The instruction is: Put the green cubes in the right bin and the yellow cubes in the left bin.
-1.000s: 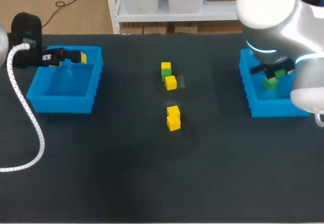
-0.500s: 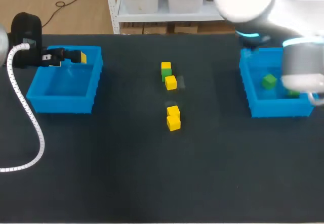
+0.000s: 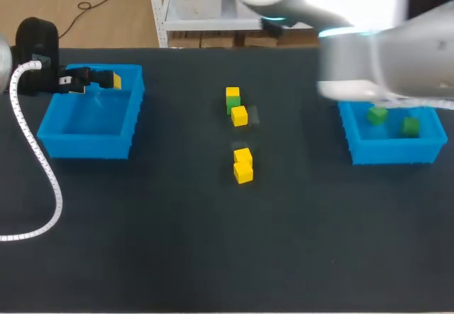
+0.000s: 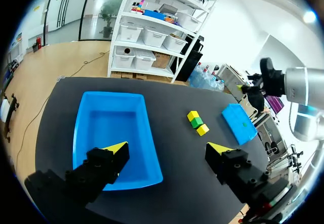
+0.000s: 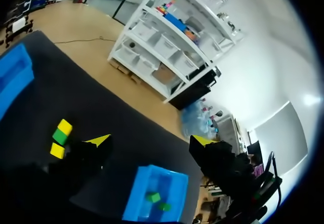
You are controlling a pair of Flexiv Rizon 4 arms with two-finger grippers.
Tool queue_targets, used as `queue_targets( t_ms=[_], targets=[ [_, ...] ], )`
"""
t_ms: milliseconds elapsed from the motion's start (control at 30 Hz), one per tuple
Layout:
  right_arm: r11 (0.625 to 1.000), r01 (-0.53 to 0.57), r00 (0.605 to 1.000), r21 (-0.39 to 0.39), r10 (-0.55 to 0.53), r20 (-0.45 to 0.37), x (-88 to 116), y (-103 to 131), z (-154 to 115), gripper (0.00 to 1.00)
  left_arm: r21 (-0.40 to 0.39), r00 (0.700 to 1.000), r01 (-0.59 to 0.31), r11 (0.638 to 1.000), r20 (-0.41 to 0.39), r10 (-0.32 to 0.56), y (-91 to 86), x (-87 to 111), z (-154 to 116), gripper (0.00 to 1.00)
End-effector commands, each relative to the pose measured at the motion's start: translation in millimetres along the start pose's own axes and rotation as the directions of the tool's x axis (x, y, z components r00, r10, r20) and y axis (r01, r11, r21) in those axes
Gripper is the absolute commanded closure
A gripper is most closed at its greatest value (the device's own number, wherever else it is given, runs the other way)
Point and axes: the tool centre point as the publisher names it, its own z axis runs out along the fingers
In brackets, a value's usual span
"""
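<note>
Dark worktop [image 3: 142, 243] | left fingers [image 4: 115, 148] spread, empty, over left bin [image 3: 50, 133], upper left | right fingers [image 5: 99, 140] spread, empty | green cube [image 3: 233, 103] mid-frame, touching yellow cubes [image 3: 240, 115] | risk: closing on it could drag a yellow into right bin [image 3: 390, 154]

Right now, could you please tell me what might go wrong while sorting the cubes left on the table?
The unsorted green cube sits tight between two yellow cubes, so closing on it may shove a neighbour. The nearer yellow pair also touches; a grasp there could drag or tip the second cube.
</note>
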Motion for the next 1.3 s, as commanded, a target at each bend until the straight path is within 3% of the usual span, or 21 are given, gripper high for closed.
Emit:
queue_targets(
  t_ms=[33,267,533,967,1300],
  targets=[
    [0.999,0.037,0.996,-0.003,-0.037,-0.075,-59,43,10,0.00,0.006,1.000,-0.001,1.000,0.006,0.001,1.4,1.4,0,0.00],
    [0.996,0.078,0.991,-0.048,-0.083,-0.101,-74,92,-1,0.00,0.006,1.000,-0.001,1.000,0.006,0.001,1.4,1.4,0,0.00],
    [0.989,0.084,0.982,-0.118,-0.102,-0.156,-67,139,-10,0.00,0.006,1.000,-0.001,1.000,0.006,0.001,1.4,1.4,0,0.00],
    [0.989,-0.066,0.962,-0.131,0.028,-0.273,-30,155,-35,0.00,0.006,1.000,-0.001,1.000,0.006,0.001,1.4,1.4,0,0.00],
    [0.957,-0.202,0.945,-0.208,0.134,-0.300,-1,169,-17,0.00,0.006,1.000,-0.001,1.000,0.006,0.001,1.4,1.4,0,0.00]
  ],
)
